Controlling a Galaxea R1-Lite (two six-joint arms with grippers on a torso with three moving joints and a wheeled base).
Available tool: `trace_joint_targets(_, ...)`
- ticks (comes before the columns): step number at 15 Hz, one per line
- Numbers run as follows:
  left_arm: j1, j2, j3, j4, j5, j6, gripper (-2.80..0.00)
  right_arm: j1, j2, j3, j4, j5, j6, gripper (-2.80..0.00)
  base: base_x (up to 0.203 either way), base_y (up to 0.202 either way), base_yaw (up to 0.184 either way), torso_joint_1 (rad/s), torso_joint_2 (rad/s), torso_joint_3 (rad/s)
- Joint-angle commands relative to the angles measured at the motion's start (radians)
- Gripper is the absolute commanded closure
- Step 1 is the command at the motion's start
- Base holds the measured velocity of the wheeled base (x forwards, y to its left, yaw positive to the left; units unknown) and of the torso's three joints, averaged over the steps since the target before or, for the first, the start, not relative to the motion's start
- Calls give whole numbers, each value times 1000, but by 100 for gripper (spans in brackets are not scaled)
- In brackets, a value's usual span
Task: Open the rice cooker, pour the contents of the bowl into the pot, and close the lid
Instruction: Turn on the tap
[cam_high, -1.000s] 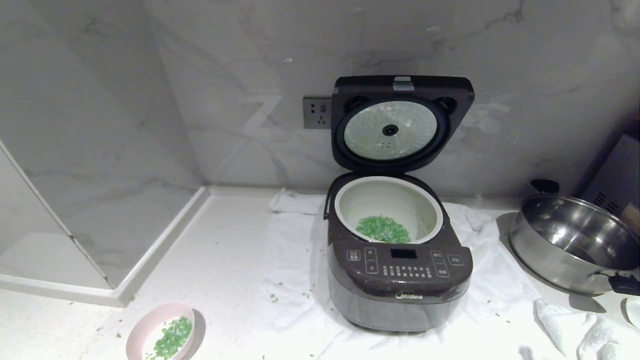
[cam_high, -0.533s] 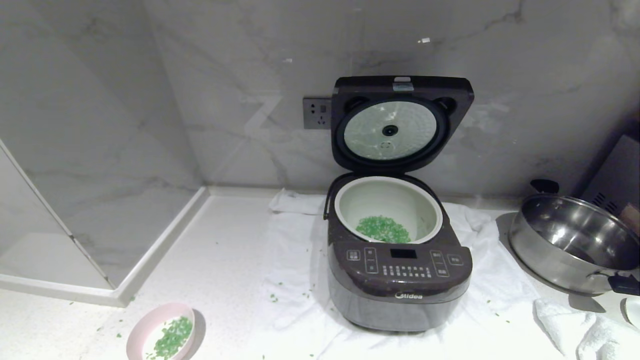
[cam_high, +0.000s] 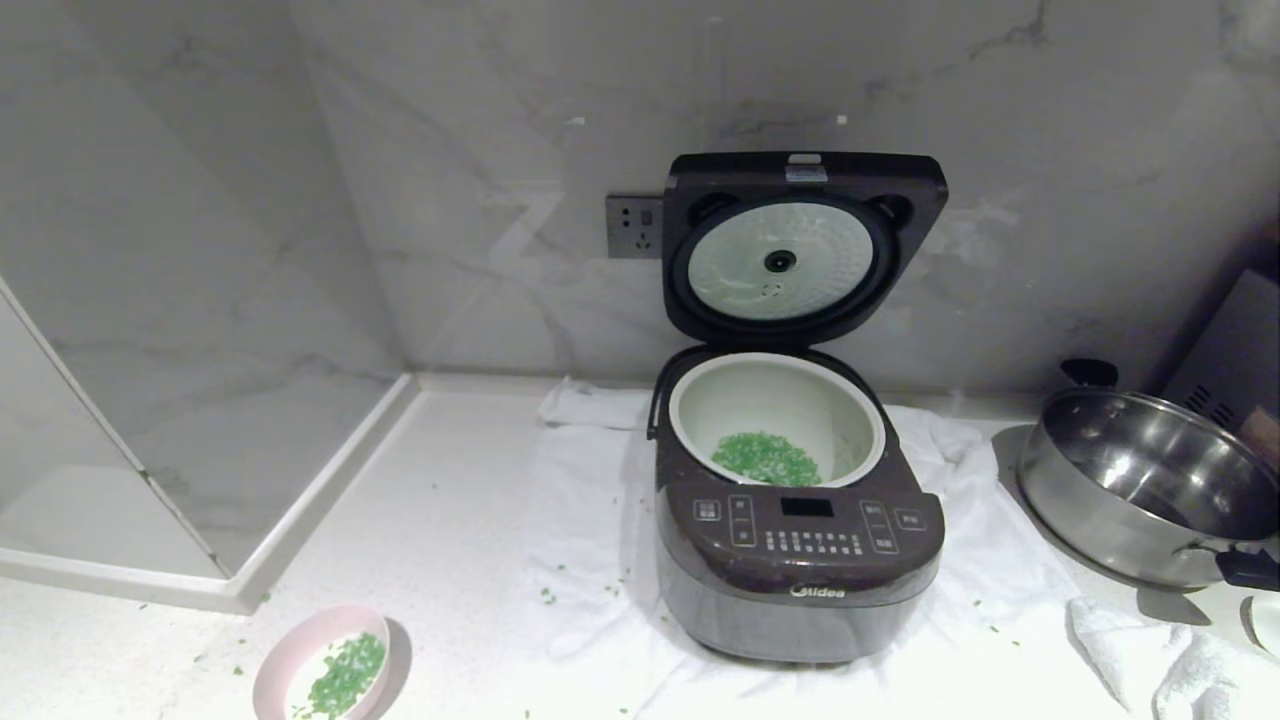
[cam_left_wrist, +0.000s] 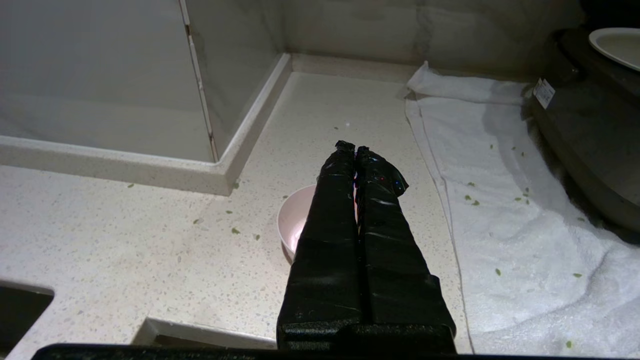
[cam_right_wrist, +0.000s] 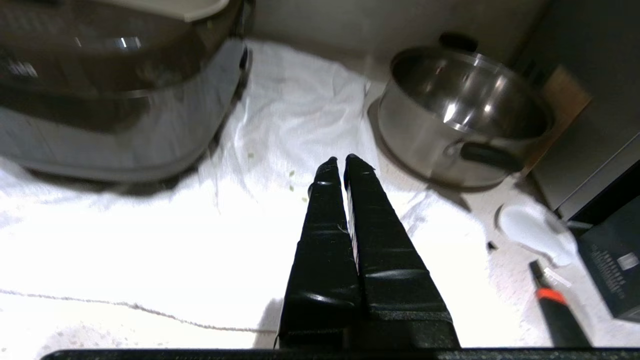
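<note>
Both grippers, left gripper (cam_left_wrist: 355, 149) and right gripper (cam_right_wrist: 344, 161), are closed empty; the lid (cam_high: 805, 245) stands open, and the bowl (cam_high: 320, 672) risks being left half-full.

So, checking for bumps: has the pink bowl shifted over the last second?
No. The bowl sits in the same spot relative to the rice cooker.

counter (cam_high: 450, 500): pale speckled stone, walled at back and left
white towel (cam_high: 590, 520): spread mid-counter to the back edge
bowl (cam_high: 318, 670): near the front edge, left
steel pan (cam_high: 1140, 490): right edge
green bits (cam_high: 547, 597): scattered
</note>
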Motion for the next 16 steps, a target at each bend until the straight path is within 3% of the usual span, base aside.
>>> trace_joint_targets(1,1,0,15,-1,1,0,0,-1,-2,61,-57,1,14,0,0,0,0,0,0,0)
trace_joint_targets(3,1,0,15,-1,0,0,0,1,-2,63,-59,0,24,0,0,0,0,0,0,0)
trace_joint_targets(6,0,0,15,-1,0,0,0,1,-2,88,-57,46,132,0,0,0,0,0,0,0)
trace_joint_targets(16,1,0,15,0,0,0,0,1,-2,86,-57,53,148,0,-13,0,0,2,1,0)
